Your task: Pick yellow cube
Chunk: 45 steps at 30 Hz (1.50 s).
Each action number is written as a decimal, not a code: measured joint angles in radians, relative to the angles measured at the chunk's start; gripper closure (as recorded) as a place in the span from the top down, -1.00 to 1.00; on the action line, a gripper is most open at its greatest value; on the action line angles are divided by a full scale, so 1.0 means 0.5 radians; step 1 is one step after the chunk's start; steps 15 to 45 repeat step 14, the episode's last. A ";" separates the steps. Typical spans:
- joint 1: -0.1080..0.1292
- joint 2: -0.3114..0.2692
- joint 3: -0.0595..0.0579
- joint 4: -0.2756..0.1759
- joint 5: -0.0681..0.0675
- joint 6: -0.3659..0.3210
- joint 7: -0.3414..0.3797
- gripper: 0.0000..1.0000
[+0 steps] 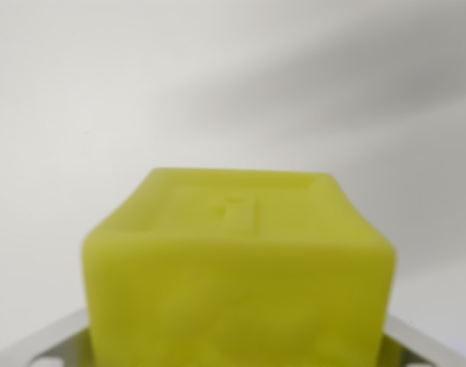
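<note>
The yellow cube (240, 260) fills the lower middle of the wrist view, very close to the camera and slightly blurred. Its top face shows a small moulded mark. My gripper (236, 348) is shut on the cube. Only pale metal parts of it show, low at the wrist view's left (41, 348) and right (428, 340) of the cube. The fingertips are hidden behind the cube. No surface touches the cube's visible sides.
Behind the cube lies a plain white, out-of-focus surface (141, 84). A soft grey shadow band (355, 99) runs across its upper right.
</note>
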 joint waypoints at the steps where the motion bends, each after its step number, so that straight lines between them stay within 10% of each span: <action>1: 0.000 -0.009 0.000 0.006 0.000 -0.016 0.000 -1.00; 45: 0.001 -0.041 0.000 0.029 -0.002 -0.070 0.002 -1.00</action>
